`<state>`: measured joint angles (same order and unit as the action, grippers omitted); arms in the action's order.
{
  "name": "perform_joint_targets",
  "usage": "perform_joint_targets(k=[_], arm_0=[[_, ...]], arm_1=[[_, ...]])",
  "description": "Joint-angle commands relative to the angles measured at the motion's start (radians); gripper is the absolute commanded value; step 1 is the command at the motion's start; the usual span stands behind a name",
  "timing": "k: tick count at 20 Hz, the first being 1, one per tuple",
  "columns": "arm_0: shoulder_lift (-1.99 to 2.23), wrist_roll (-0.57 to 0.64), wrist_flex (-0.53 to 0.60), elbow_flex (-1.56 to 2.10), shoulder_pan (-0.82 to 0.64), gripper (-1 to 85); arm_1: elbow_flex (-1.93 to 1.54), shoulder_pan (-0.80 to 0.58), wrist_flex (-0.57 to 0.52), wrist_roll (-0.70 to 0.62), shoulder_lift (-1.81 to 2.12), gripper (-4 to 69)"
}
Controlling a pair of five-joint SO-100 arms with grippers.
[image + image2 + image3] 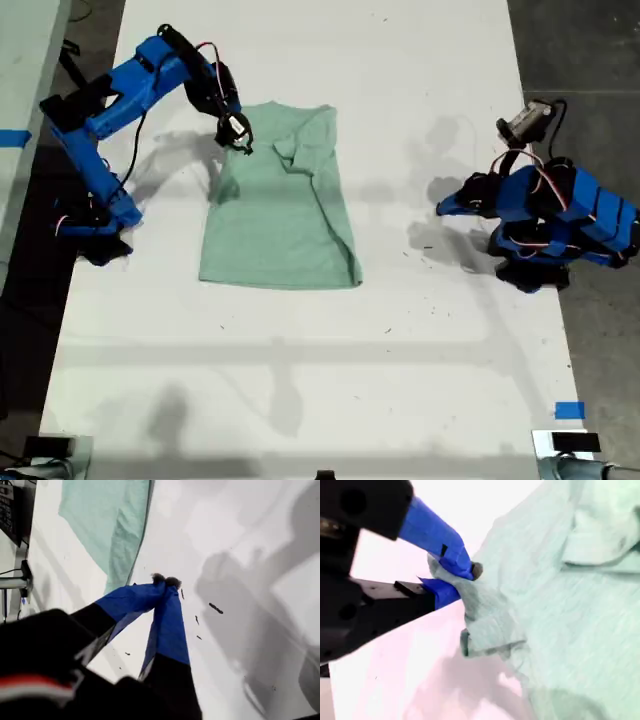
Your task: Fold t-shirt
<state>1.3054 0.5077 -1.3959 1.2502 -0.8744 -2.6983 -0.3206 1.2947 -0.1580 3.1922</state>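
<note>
Mint-green cloth, plain and without print or readable label: the t-shirt (282,205) lying partly folded on the white table (300,380), toward the exterior view's left of centre, one side turned over onto the body with a ridge running down near its edge on the exterior view's right. Clenched on a bunched fold of the t-shirt's edge, my second gripper (457,577) (blue jaws pinching wrinkled fabric, lifted a little off the table). Pressed together on nothing, blue tips meeting over bare table, my first gripper (165,582), well apart from the cloth at the exterior view's right. Blue tape (569,410) stuck near the exterior view's lower right corner, no writing legible on it.
</note>
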Motion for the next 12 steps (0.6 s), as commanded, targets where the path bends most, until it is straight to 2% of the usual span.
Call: perform_joint_targets(k=[1,3,9,12], arm_0=[[-0.161,-0.012,-0.021,-0.299,0.071,0.0],[-0.339,-0.018,-0.058,-0.511,0.092,0.0],[-0.468,-0.029,0.123,-0.525,0.144,0.0],[-0.515,0.003,0.192,-0.526,0.173,0.0]], arm_1=[[0.008,0.017,-0.008,0.012,-0.008,-0.6],[0.008,0.023,-0.009,0.017,-0.008,-0.6],[-0.006,0.044,-0.018,0.037,-0.008,-0.6],[-0.011,0.051,-0.02,0.046,-0.008,-0.6]])
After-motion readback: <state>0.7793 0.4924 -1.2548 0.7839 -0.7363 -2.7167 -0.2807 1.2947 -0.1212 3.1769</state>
